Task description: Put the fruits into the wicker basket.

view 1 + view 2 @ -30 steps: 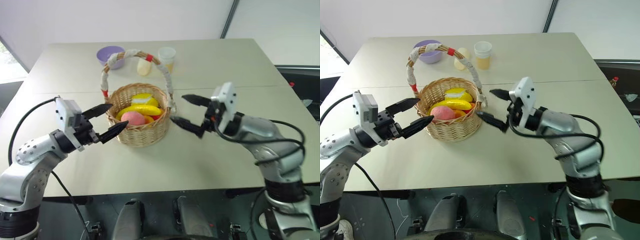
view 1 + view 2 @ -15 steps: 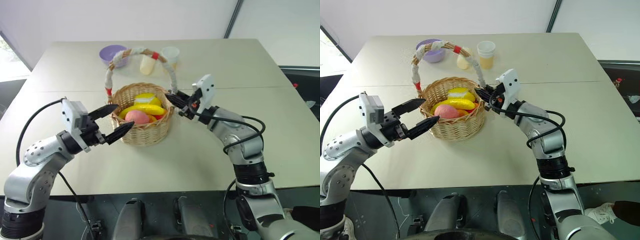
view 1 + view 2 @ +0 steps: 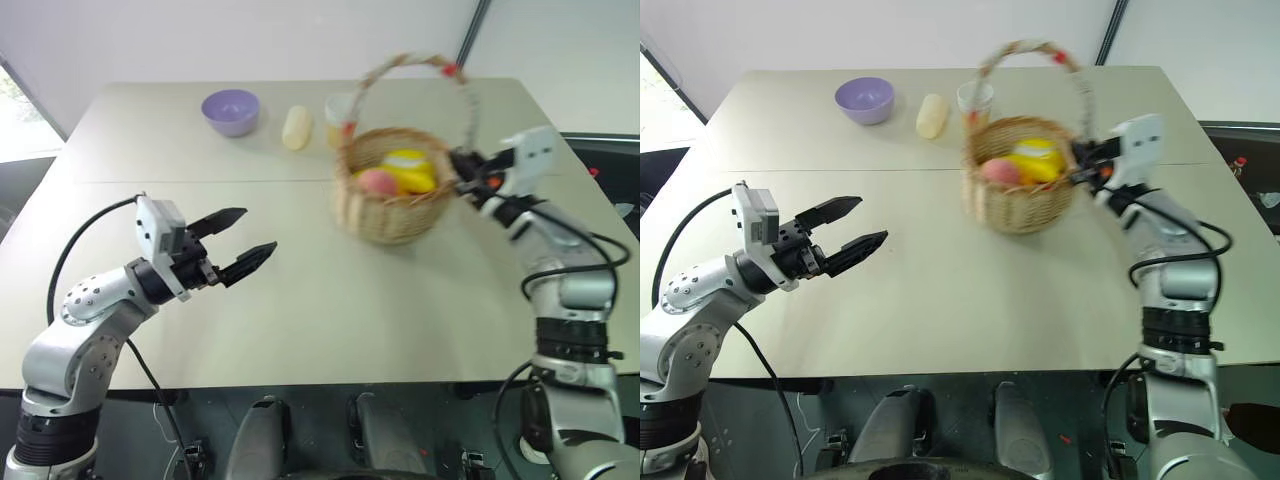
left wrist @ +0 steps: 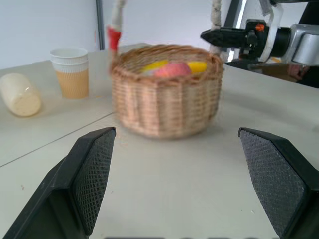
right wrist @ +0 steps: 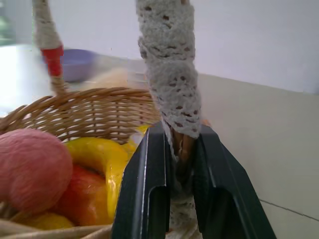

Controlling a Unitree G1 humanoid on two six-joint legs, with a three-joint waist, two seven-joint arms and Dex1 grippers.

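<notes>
The wicker basket (image 3: 392,208) stands at the table's right, its tall handle (image 3: 410,62) wrapped in white cloth with red tape. Inside lie the fruits: a pink peach (image 3: 377,181), a yellow banana (image 5: 99,154) and a yellow lemon (image 3: 408,160). My right gripper (image 3: 462,180) is shut on the foot of the handle (image 5: 172,79) at the basket's right rim. My left gripper (image 3: 258,230) hovers open over the bare table well left of the basket, holding nothing.
A purple bowl (image 3: 230,108) and a pale cylinder lying on its side (image 3: 296,127) sit at the back of the table. A paper cup (image 4: 71,72) stands just behind the basket. The table's right edge (image 3: 600,215) is close to my right arm.
My right gripper closed on the handle's foot and dragged the basket with the fruits to the right and farther back. The left arm stayed put, still open.
</notes>
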